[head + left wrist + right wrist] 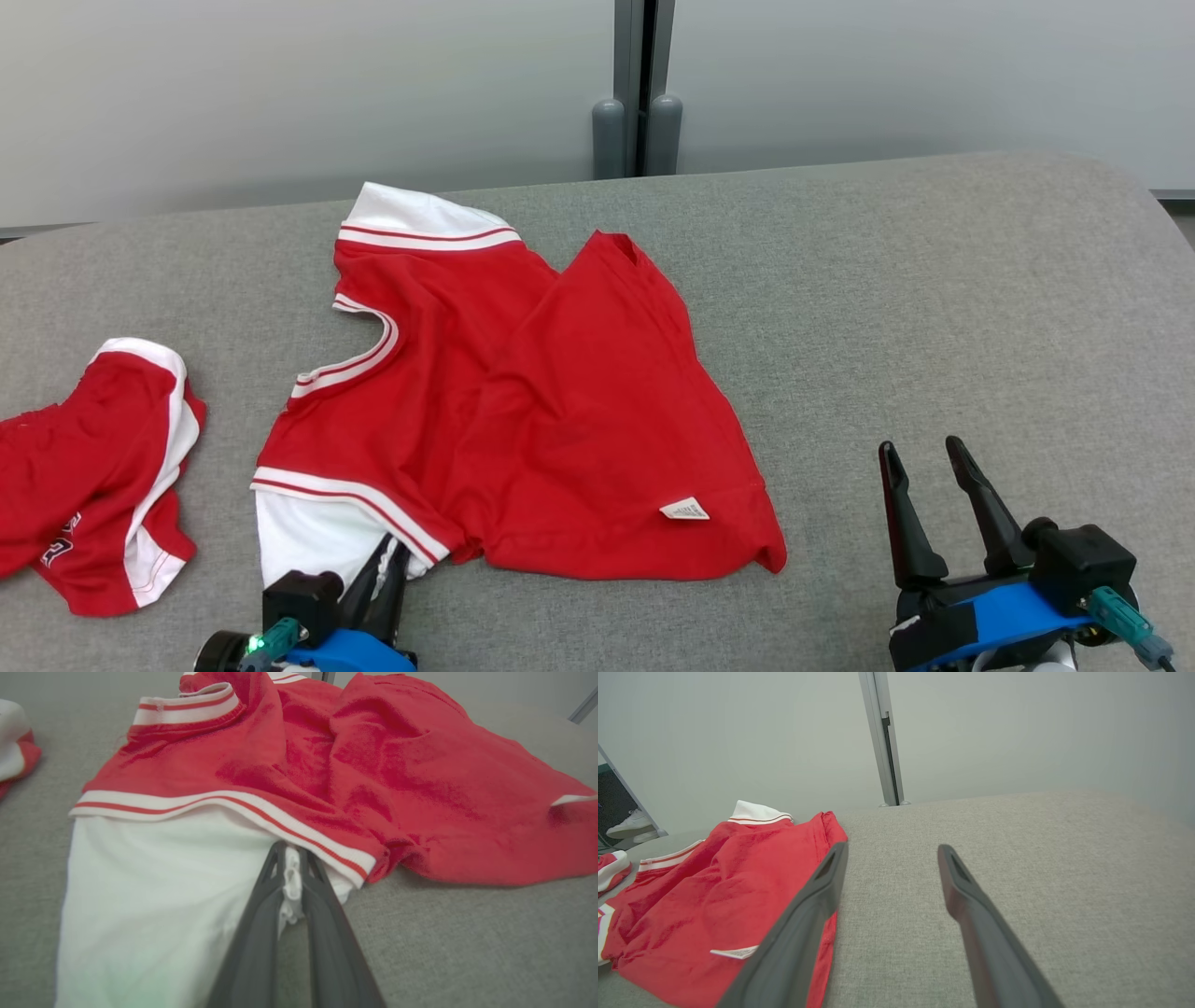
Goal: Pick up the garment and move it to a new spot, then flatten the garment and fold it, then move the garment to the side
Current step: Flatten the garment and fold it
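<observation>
1. Red knit jersey garment with white sleeves and red-and-white striped trim. It lies rumpled and partly folded over itself on the counter, left of the middle, reaching from near the far edge almost to the near edge. A small white label sits by the hem on the near side.

2. Broad counter covered in grey woven fabric, with a rounded far-right corner.

3. Left gripper, two long dark fingers, at the near edge with its tips just under the striped cuff band. Jaws clenched on a bunched fold of the garment's white sleeve; the rest of the sleeve lies flat on the counter.

4. Right gripper, same build, at the near edge toward the right corner, well apart from the garment's hem. Jaws released and spread wide, with nothing between them.

5. Second red-and-white cloth piece, crumpled at the left edge, apart from the garment. Possibly a pair of shorts, though it is too bunched to be sure.

6. Pair of upright grey posts just behind the far edge, against a pale wall.
</observation>
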